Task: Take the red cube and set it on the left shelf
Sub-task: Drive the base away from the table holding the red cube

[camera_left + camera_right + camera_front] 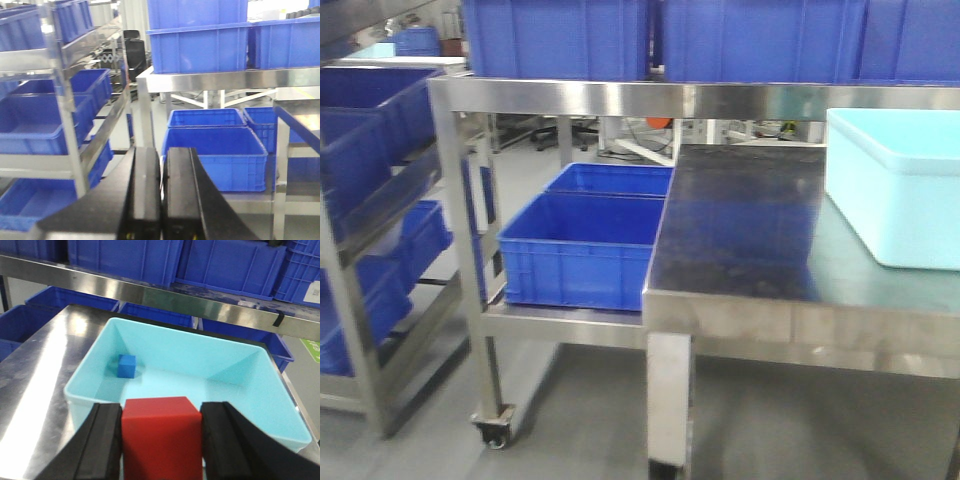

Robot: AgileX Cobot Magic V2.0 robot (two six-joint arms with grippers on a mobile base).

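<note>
At the bottom centre of the right wrist view, the right end effector (161, 412) is clamped on the red cube (160, 440). The cube overlaps the near rim of a pale turquoise tub (185, 330), which stands on the steel worktop (45, 365) with a small blue cube (126, 365) in its upper-left corner. In the left wrist view, the left end effector (163, 160) sits low in the middle with its fingers drawn together on nothing, and a steel shelf rack (65, 100) of blue bins stands at frame left.
</note>
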